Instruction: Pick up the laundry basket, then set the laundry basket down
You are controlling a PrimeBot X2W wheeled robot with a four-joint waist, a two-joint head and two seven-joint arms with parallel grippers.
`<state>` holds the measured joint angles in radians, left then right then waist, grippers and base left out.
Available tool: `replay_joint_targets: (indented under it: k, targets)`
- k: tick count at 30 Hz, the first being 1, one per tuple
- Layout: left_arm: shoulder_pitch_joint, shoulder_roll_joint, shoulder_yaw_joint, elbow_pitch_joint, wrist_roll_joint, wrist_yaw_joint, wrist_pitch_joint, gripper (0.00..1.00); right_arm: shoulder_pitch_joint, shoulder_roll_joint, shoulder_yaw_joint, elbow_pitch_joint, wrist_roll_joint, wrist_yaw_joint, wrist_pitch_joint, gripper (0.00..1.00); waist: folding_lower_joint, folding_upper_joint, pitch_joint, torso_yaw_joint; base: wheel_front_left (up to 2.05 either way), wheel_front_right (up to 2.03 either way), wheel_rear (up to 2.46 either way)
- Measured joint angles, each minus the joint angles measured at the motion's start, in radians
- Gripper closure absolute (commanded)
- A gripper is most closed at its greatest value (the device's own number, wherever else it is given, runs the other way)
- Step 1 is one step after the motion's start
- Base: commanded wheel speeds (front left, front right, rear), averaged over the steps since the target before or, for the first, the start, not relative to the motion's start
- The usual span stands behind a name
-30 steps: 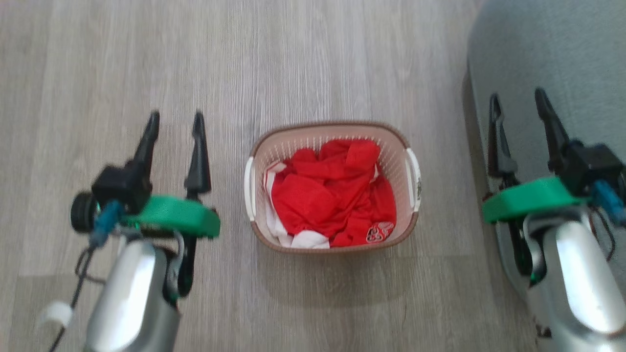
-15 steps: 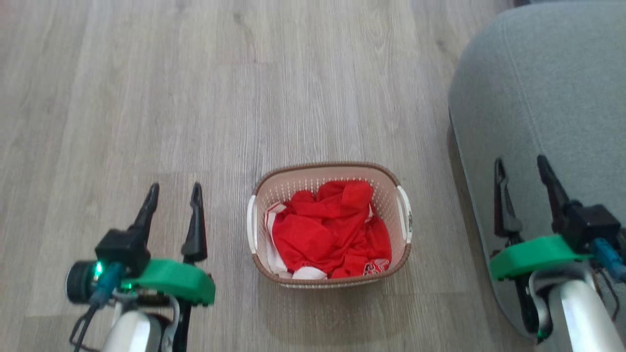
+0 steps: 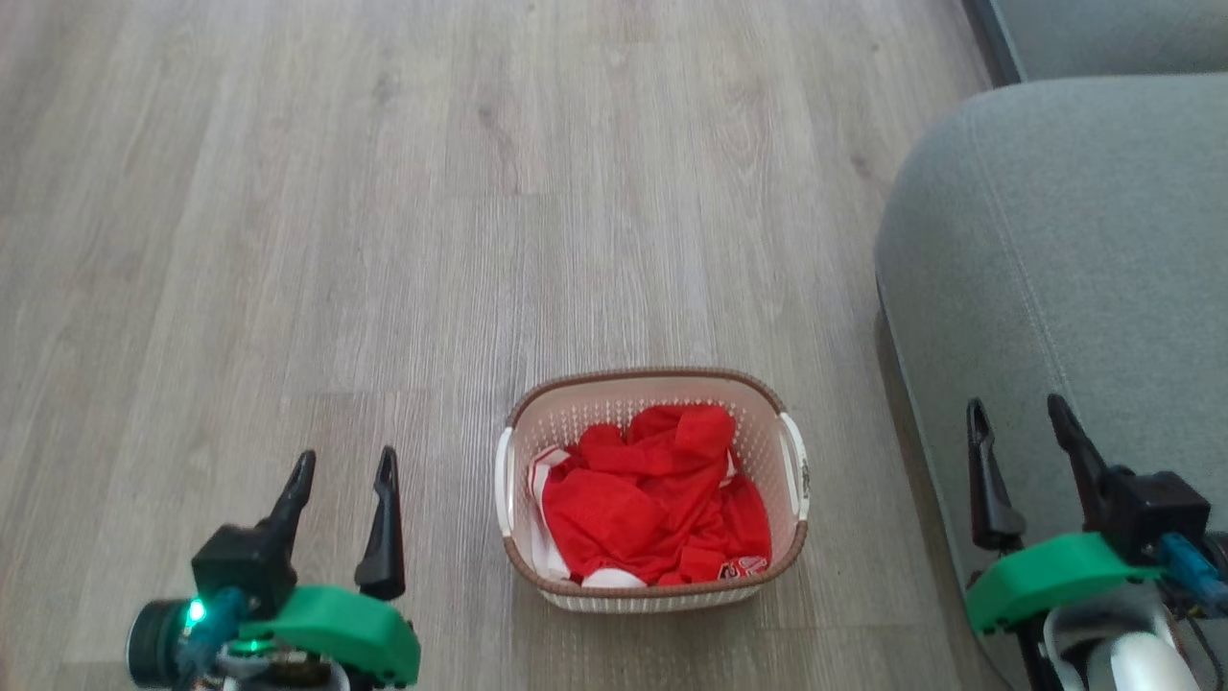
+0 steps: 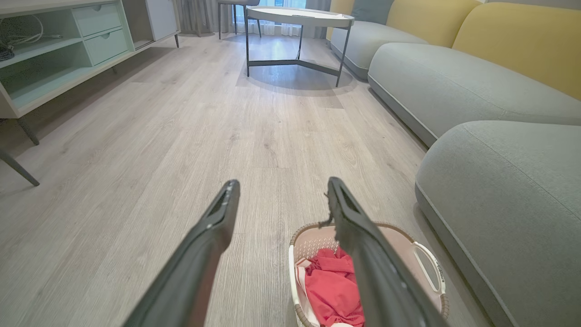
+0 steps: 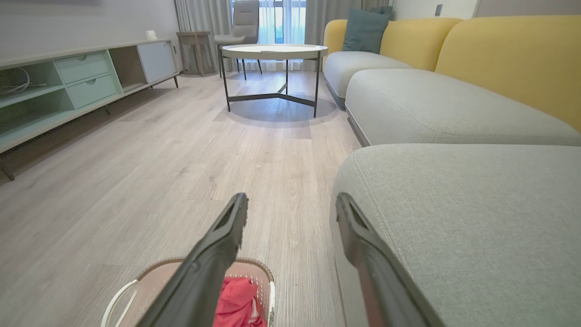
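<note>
The laundry basket (image 3: 652, 389) stands on the wood floor, cream-white and perforated, with a brown rim, white side handles and red clothes inside. It also shows low in the left wrist view, basket (image 4: 426, 254), and at the bottom of the right wrist view, basket (image 5: 154, 277). My left gripper (image 3: 343, 467) hangs open to the basket's left, apart from it. My right gripper (image 3: 1019, 415) is open to the basket's right, over the sofa's edge. Nothing sits between either pair of fingers.
A grey sofa (image 3: 1074, 269) with yellow backrests (image 5: 513, 59) runs along the right, close to the basket. A round table (image 5: 274, 51) stands far ahead, and a low cabinet (image 4: 59, 50) lines the left wall. Wood floor (image 3: 384, 240) stretches ahead and left.
The head camera has tilted up, so basket and grippers sit lower in the picture and more floor and sofa show. The basket stays on the floor; both grippers stay open.
</note>
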<state>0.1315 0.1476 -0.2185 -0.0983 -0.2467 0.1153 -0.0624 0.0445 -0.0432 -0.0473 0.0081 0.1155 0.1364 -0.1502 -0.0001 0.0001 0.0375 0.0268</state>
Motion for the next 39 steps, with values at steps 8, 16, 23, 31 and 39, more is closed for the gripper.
replay_joint_targets:
  k: [8,16,23,31,39]
  targets:
    - [0.041,0.004,-0.005,-0.026,-0.003,0.009,0.013,0.00,0.049,0.001,-0.007,-0.042,0.002,0.000,0.045,0.00,0.0000,0.0000,-0.033,0.007,0.00,0.00,0.00]
    - [0.055,0.006,-0.008,-0.036,-0.011,0.018,0.026,0.00,0.070,0.001,-0.011,-0.071,0.009,0.000,0.071,0.00,0.0000,0.0000,-0.042,0.011,0.00,0.00,0.00]
    - [0.055,0.008,-0.010,-0.039,-0.010,0.020,0.026,0.00,0.070,0.001,-0.015,-0.085,0.009,0.000,0.084,0.00,0.0000,0.0000,-0.041,0.008,0.00,0.00,0.00]
    - [0.055,0.011,-0.025,-0.038,-0.010,0.027,0.026,0.00,0.077,0.001,-0.014,-0.089,0.009,0.000,0.092,0.00,0.0000,0.0000,-0.039,0.009,0.00,0.00,0.00]
    - [0.055,0.018,-0.026,-0.038,-0.010,0.031,0.026,0.00,0.086,0.001,-0.015,-0.093,0.009,0.000,0.093,0.00,0.0001,0.0000,-0.039,0.008,0.00,0.00,0.00]
